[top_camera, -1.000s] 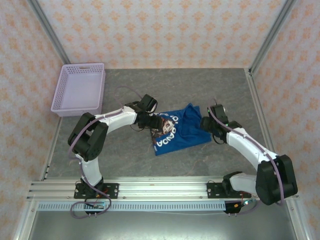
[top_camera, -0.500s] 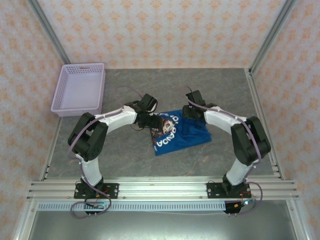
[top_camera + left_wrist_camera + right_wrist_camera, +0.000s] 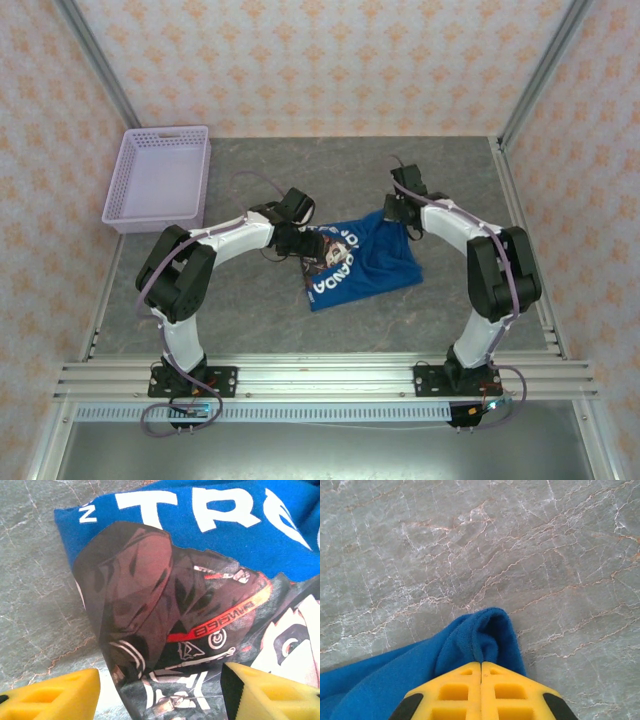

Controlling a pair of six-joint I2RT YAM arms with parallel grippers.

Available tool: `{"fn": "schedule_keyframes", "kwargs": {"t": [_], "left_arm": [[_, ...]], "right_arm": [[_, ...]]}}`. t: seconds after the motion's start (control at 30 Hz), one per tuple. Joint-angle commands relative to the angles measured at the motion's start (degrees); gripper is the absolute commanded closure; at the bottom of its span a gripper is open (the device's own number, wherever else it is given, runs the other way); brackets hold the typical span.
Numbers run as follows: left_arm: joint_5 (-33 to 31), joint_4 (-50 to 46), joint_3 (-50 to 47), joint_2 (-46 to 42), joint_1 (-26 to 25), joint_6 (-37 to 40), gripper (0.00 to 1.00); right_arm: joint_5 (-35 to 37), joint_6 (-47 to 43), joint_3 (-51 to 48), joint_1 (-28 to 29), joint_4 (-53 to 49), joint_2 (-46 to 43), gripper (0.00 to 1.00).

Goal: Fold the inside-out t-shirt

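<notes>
Top view: one inside-out t-shirt lies mid-table between the two grippers. The left gripper sits at its left edge, the right gripper at its far right corner. Bare table lies beyond and to the right of the right gripper, up to the wall. One lavender basket stands well out to the left of the left gripper, its mesh floor in plain sight.

Left wrist: the two yellow fingers are spread apart, nothing gripped. The dark printed figure on the shirt lies between and ahead of them. The cloth's edge runs just inside the left finger, with grey table beyond.

Right wrist: the yellow fingers are pressed together, clenched on a blue fold of the shirt that bulges just ahead of the tips. Veined table lies open ahead and to both sides.
</notes>
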Motion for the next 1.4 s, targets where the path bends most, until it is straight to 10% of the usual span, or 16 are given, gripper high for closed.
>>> {"fn": "schedule_keyframes", "kwargs": {"t": [0.0, 0.33, 0.87, 1.37], "left_arm": [[-1.8, -0.5, 0.5, -1.2, -0.3, 1.2, 0.34], [-2.0, -0.8, 0.6, -1.7, -0.5, 1.5, 0.34], [-2.0, -2.4, 3.3, -1.6, -1.4, 2.0, 0.34], [-2.9, -3.3, 3.8, -1.8, -2.5, 2.4, 0.34]], "right_arm": [[-4.1, -1.0, 4.1, -2.2, -4.0, 0.0, 0.98], [-9.3, -2.2, 12.2, -7.5, -13.5, 4.0, 0.79], [-16.1, 1.7, -12.7, 1.5, -15.4, -18.1, 0.47], [-7.6, 4.8, -17.4, -0.8, -20.2, -21.4, 1.0]]}}
